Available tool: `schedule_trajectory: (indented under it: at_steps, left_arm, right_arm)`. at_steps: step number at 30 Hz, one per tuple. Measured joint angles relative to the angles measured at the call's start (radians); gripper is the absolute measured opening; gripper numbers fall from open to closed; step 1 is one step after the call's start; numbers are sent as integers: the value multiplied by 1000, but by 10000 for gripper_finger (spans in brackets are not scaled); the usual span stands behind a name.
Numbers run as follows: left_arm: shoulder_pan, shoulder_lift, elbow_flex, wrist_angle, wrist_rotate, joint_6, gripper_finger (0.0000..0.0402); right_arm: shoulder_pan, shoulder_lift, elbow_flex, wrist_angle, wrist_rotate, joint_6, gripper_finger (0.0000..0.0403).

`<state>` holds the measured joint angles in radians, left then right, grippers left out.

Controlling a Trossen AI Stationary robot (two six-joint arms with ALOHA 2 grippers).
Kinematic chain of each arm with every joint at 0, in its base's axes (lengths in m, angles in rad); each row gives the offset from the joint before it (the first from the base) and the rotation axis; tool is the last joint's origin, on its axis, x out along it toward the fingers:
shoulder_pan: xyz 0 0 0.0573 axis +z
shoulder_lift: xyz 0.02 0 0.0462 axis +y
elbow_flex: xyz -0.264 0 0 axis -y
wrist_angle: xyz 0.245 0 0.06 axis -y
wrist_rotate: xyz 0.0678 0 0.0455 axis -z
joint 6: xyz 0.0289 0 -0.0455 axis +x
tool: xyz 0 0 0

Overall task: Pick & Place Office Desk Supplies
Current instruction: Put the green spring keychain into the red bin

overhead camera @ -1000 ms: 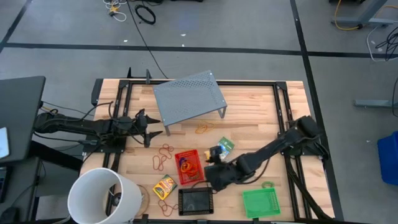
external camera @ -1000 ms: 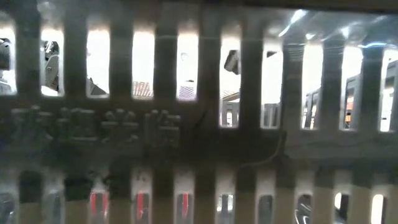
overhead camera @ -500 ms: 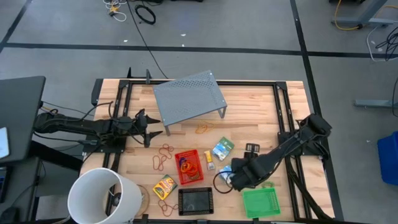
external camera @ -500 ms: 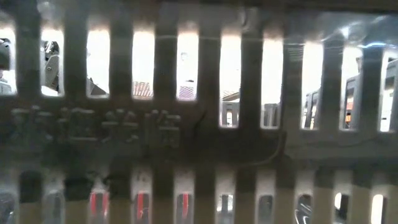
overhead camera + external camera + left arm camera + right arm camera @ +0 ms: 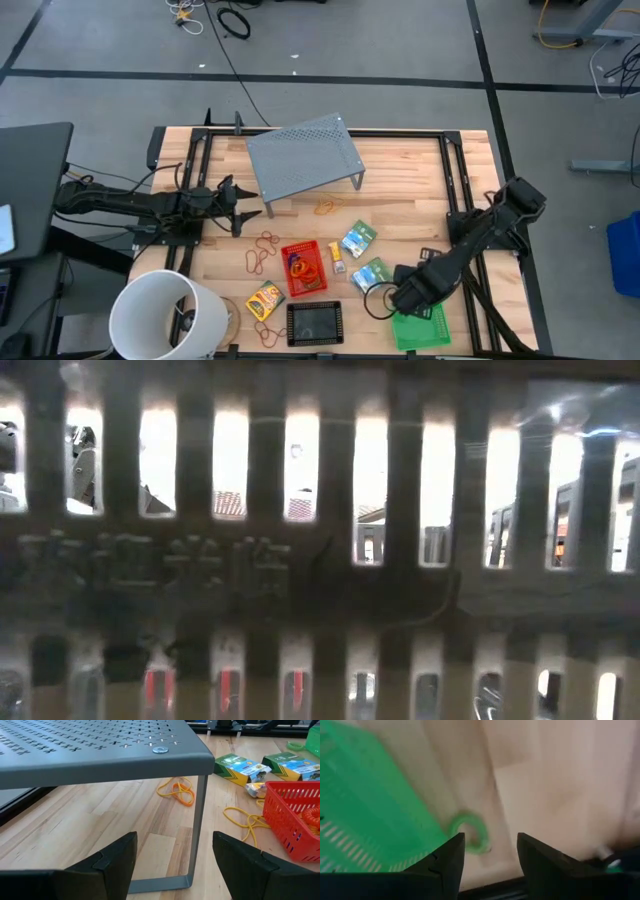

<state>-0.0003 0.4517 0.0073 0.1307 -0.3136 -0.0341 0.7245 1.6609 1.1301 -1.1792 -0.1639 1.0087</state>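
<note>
— Jaws on the right gripper [image 5: 487,862] stood apart, holding nothing, poised over a small green ring [image 5: 469,834]. Was that the target?

— It looked so. The ring lay flat on the wood just beside the green tray [image 5: 420,326], near the table's front right. I judged the reach was in hand; next called for lowering and closing squarely on the thin ring.

— And the left gripper [image 5: 172,852]?

— Waiting, jaws spread and empty, facing the grey riser [image 5: 100,745]. Packets [image 5: 358,239] lay near the red tray [image 5: 303,268].
</note>
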Motion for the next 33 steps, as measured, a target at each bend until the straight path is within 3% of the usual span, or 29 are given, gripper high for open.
schedule_trajectory:
  at_steps: [7, 24, 27, 31, 33]
  left_arm:
    - [0, 0, 0, 0, 0, 0, 262]
    - [0, 0, 0, 0, 0, -3, 262]
    - [0, 0, 0, 0, -1, -3, 262]
    - [0, 0, 0, 0, -1, -3, 262]
    - [0, 0, 0, 0, -1, -3, 262]
  right_arm:
    - [40, -43, -119, 144, -70, 87, 188]
    - [44, -46, -342, 406, -47, 73, 180]
    - [44, -46, -349, 408, -20, 76, 145]
    - [44, -46, -349, 385, 6, 73, 38]
    - [45, -46, -348, 381, 15, 66, 18]
